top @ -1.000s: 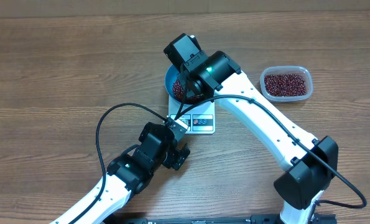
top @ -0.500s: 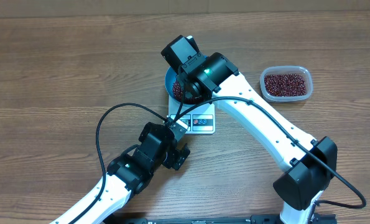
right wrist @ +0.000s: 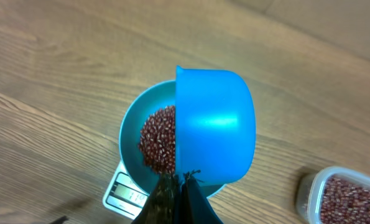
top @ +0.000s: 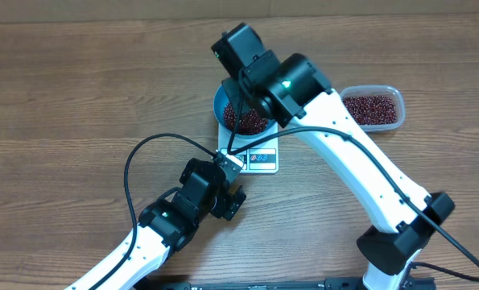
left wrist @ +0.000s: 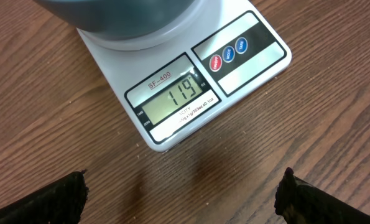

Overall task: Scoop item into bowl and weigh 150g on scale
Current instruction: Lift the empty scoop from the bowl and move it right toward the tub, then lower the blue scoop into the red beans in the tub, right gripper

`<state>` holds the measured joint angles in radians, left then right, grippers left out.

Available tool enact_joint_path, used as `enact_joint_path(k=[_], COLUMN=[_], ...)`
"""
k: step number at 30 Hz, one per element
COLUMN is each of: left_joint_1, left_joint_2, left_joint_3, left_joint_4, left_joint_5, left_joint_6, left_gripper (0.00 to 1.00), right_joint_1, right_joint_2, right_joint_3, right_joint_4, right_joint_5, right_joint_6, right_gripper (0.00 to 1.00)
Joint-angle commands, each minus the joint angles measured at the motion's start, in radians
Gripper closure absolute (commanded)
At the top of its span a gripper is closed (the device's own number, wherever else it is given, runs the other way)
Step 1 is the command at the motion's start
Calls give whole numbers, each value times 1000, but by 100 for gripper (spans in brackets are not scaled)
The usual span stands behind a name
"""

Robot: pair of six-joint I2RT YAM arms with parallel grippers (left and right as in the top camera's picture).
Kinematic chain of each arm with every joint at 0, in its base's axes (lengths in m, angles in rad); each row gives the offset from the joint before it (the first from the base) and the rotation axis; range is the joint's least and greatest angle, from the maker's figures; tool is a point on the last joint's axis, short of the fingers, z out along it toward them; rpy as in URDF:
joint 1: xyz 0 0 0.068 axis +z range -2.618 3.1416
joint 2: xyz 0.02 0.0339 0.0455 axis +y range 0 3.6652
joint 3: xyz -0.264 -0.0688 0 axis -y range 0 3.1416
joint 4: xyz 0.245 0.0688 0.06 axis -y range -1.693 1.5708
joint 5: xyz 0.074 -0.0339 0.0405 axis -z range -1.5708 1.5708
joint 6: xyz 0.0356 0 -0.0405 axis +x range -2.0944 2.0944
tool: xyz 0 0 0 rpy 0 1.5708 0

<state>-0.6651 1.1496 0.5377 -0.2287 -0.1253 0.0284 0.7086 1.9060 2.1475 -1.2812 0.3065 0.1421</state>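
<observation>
Above the bowl (right wrist: 127, 138) of beans (right wrist: 158, 140), a blue scoop (right wrist: 216, 124) is clenched by the right claw (right wrist: 180, 190); the left claw (left wrist: 185, 199) is released.

Teal bowl (right wrist: 130, 134), red-brown beans (right wrist: 160, 140), blue scoop (right wrist: 216, 124)

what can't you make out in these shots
- Inside of the scoop: the right wrist view shows only its outer side, so its contents are hidden.
- bowl: in the left wrist view, cut off by the top edge.
- scale reading: overhead, too small to read.
- tub: in the right wrist view, cut off by the corner.
</observation>
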Motion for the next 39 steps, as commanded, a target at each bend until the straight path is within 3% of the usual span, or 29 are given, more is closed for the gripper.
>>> enact_joint_path(k=[1,6,9,21,29,33,39], left_joint_1=[4,4,4,4,4,4,4], left_joint_2=[1,1,1,1,0,0,1], left_joint_3=[23,23,23,23,23,23,23], left_joint_4=[0,0,0,0,0,0,0], left_joint_5=[-15,-15,-15,-15,-15,-15,-15], left_joint_6=[-6,-6,-6,-6,-6,-6,-6], left_gripper=[0,0,0,0,0,0,0], right_joint_1=[3,0,-41,-416,-699,-769,-783], right_joint_2=[-57,-58,-58,-58,-58,-58,-35], right_joint_3=[95,112,112,112,110,96,53], right_joint_4=[-15,-19,-28,-72,-171,-198,-244], right_joint_5=[95,465,537,216,-135,-240,-241], right_joint_6=[14,14,14,15,6,-37,-69], right_gripper=[96,96,96,96,96,96,96])
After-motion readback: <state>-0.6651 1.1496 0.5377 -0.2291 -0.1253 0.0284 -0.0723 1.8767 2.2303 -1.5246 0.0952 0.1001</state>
